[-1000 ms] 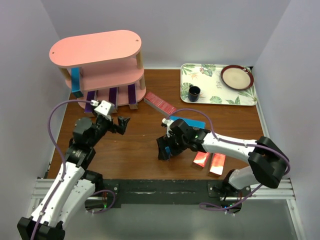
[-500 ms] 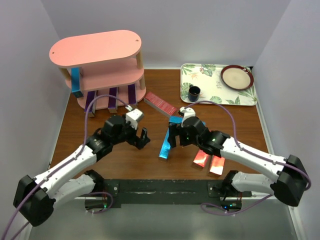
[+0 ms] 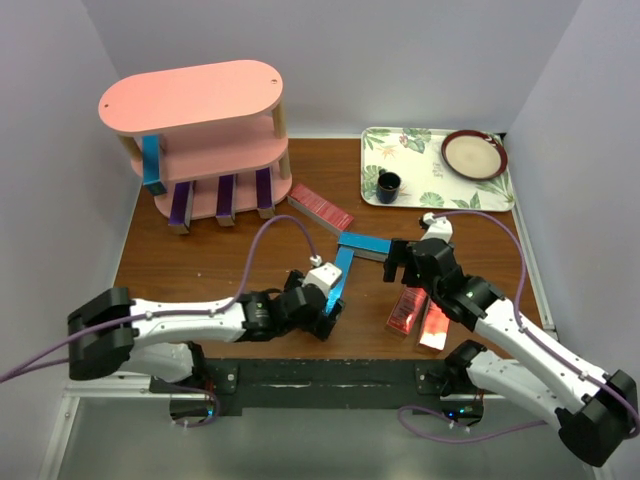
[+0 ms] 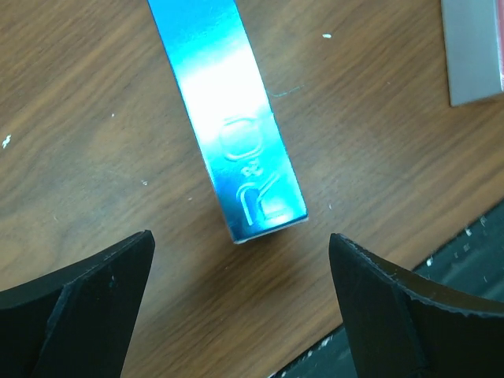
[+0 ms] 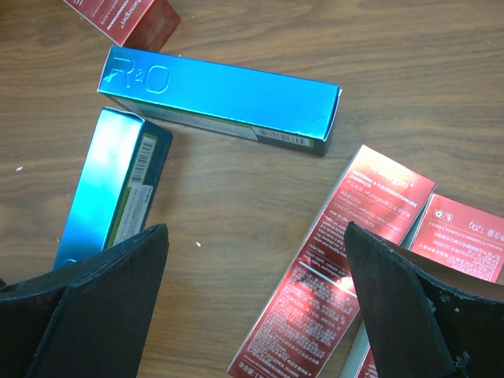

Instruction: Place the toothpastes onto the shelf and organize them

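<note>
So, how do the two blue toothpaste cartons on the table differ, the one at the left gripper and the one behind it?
The nearer blue carton runs near to far, slanted; the farther blue carton lies crosswise beyond its far end. The nearer one's end sits between the open fingers of the left gripper; no gripper surrounds the farther one. Both lie flat on the table, alike in shape and metallic blue.
</note>
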{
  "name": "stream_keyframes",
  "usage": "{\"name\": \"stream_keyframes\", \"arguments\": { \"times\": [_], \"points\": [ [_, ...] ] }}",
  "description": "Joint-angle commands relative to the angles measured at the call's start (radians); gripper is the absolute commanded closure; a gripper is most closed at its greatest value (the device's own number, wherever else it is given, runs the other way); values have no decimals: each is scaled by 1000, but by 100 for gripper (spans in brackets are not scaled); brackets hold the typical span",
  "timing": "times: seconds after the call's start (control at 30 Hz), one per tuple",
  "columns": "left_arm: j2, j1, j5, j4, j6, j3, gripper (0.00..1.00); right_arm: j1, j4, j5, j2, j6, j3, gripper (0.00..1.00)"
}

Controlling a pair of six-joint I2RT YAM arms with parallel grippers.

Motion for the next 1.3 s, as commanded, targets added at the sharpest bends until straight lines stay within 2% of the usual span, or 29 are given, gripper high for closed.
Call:
{"name": "stream_keyframes", "arguments": {
  "times": [0.0,0.23,0.47,0.67,0.9,1.03,1.27],
  "points": [
    [96,-92,-279,15,-114,98,5,-3,5,32,-16,-1,-18,1],
    [270,-170,-396,46,-170,161,16,-3,4,20,-34,-13,-31,1],
    [326,-187,-514,-8,-361,153,28,-4,-1,28,-59,-27,-40,1],
    [311,-187,-500,107,-385,77,35,-4,13,20,-53,-31,-41,1],
    [354,-187,-505,110,-411,78,41,-6,23,8,-45,-33,-43,2],
    [365,-187,-493,180,-378,64,43,-7,33,-3,-42,-31,-51,1],
    [379,-187,-500,188,-365,63,50,-6,31,-6,-46,-37,-52,1]
  ]
}}
